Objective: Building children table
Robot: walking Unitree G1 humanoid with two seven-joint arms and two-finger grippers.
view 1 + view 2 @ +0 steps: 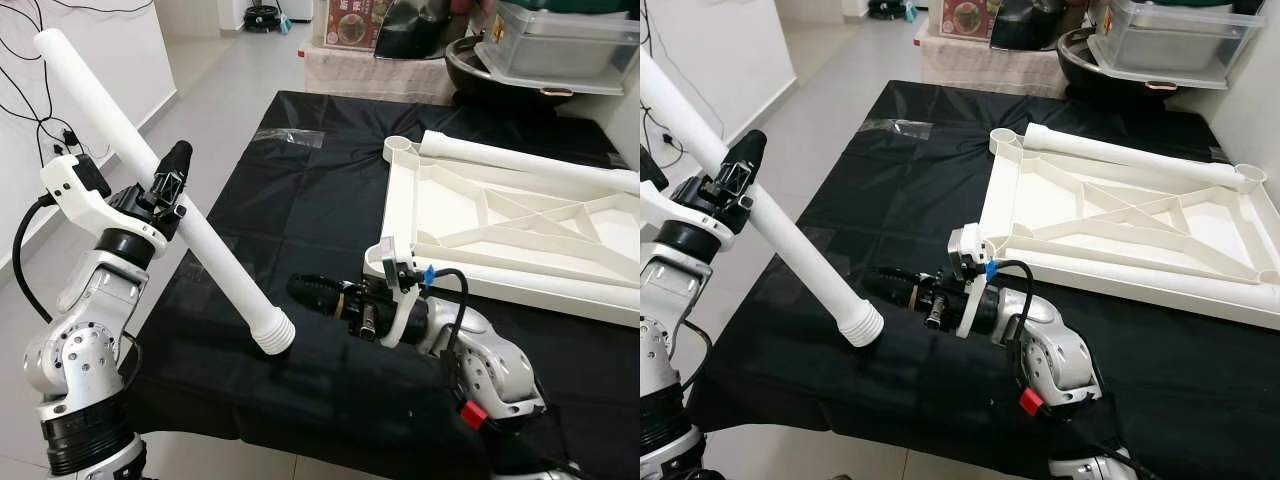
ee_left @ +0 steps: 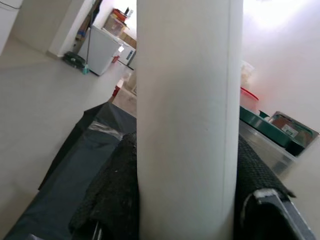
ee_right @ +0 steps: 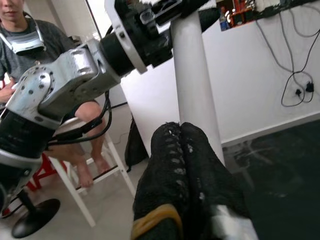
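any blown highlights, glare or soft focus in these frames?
Left wrist view: wall at upper right blown out; leg close to the lens and soft. Left eye view: sheen on the black cloth, otherwise sharp. Right wrist view: fingers near the lens, slightly soft; background evenly lit.

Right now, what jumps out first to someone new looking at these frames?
The left pincer is shut on a long white leg, held slanted, its ribbed end in the air above the black cloth. To the right lies the upturned white tabletop with a leg lying loose along its far edge. The right pincer, shut and empty, hovers above the cloth between the held leg's end and the tabletop.
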